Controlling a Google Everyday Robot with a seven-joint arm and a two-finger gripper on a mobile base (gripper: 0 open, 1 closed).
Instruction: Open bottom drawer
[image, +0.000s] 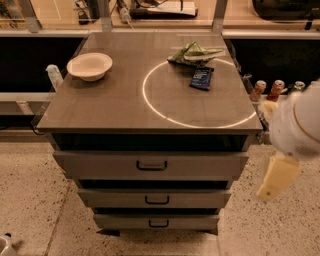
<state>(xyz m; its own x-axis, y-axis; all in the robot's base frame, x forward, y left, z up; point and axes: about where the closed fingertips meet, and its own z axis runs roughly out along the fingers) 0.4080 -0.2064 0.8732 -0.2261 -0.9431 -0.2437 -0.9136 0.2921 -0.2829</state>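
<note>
The gripper (277, 178) hangs low at the right of the cabinet, beside the right end of the top drawer (150, 165) and well apart from any handle. It shows only as a pale, smeared shape under the robot's white arm housing (299, 125). It is spread fully open.

The bottom drawer (156, 221) sits lowest in the stack of three, just above the speckled floor (30, 190), and looks fully closed. Its small dark pull handle (158, 223) is centred on the grey front, directly under the handle of the middle drawer (157, 199).

The step in hand looks like the approach, with no contact made yet. To do it well, the gripper should travel left and down to the middle of the cabinet front. It should drop past the two upper handles, since the middle one lies close above the target and is easily taken by mistake. It should meet the pull square to the drawer face, hook or clasp the bar, then draw straight toward the near side along the runners. A skewed pull could bind the drawer.

Nothing on the tabletop (115, 102) matters here: the white bowl (90, 66), the green crumpled wrapper (194, 52) and the dark blue packet (201, 78) lie well above the work.
</note>
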